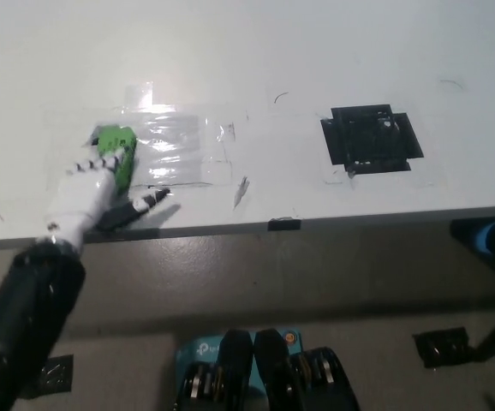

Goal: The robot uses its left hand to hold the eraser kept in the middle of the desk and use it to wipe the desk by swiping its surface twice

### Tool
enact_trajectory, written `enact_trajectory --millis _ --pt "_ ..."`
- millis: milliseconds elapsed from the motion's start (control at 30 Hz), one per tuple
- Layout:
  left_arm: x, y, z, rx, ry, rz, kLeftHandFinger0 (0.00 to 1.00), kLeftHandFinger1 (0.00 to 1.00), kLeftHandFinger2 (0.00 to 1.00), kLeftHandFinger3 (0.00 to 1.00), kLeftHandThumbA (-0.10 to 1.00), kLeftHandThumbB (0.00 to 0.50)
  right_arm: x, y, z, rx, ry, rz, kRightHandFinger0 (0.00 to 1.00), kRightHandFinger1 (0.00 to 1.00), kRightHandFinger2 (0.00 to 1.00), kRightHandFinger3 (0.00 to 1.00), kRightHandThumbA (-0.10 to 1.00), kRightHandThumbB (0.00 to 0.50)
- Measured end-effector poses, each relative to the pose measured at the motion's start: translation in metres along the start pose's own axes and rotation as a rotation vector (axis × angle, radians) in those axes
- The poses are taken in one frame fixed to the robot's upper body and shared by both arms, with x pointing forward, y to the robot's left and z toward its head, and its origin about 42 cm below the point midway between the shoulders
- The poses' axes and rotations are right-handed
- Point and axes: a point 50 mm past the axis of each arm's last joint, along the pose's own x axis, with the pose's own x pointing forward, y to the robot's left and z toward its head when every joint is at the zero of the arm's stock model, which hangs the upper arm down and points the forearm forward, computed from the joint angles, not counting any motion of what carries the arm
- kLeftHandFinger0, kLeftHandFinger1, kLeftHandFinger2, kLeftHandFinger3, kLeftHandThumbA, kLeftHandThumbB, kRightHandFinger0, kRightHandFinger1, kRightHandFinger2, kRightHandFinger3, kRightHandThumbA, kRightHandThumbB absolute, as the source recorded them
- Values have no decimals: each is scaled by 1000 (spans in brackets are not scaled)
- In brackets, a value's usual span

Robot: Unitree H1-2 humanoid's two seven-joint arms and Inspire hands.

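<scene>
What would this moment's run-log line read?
left hand: lifting off green eraser | eraser: on taped clear patch, desk | right hand: not in view
</scene>
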Motion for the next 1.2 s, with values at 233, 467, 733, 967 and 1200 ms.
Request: enact_trajectory --millis 233,467,733,967,1200 --pt "14 42 5 31 -34 47 1000 1000 1000 1000 1000 382 -2 1 -2 -5 4 7 1000 1000 1000 1000 1000 24" --pt "8 45 3 -7 -36 77 1000 1000 1000 1000 1000 379 -3 0 -4 -8 10 8 1000 1000 1000 1000 1000 26" --pt "-52 32 31 -165 -107 182 1000 1000 1000 1000 1000 369 -3 0 -4 -9 11 9 1000 1000 1000 1000 1000 55" --pt "-146 -10 58 -324 -121 177 1000 1000 1000 1000 1000 344 -3 -1 -4 -13 10 10 1000 1000 1000 1000 1000 59" --pt "-208 -54 62 -423 -32 99 1000 1000 1000 1000 1000 314 -2 -3 -3 -18 7 12 1000 1000 1000 1000 1000 13"
